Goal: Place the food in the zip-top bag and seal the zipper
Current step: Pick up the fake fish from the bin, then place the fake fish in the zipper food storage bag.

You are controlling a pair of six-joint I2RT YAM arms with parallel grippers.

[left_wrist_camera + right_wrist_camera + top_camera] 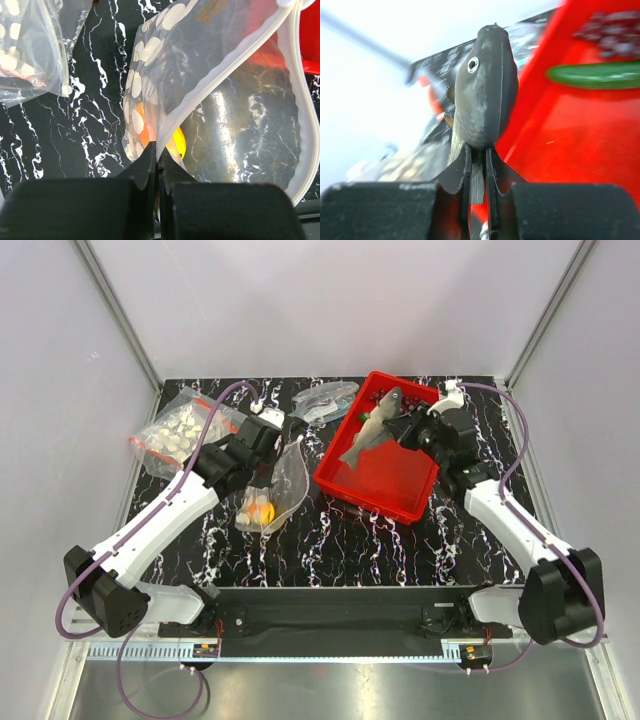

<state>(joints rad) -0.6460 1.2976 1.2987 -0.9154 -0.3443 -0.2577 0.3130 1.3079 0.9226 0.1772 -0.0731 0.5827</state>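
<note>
Pinched by the left gripper (157, 157), the dotted clear zip-top bag's rim (226, 64) is shown in that wrist view and the top view. The grey toy fish (482, 85) is clamped by its body in the right gripper (479, 167), over a red plastic tray (570, 150).

The fish (482, 85) sits in the right claw (478, 152) over the tray (580, 150); the zip-top bag (240, 125) has its edge in the left claw (157, 157).

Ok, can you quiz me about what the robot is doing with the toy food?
1. True or false: the right tool is empty.
2. How many foods are inside the bag? A none, B one, C three.
3. What is the left tool pinching?
Key: 1 false, it grips the fish by the body. 2 B, the orange fruit. 3 the bag's rim.
</note>
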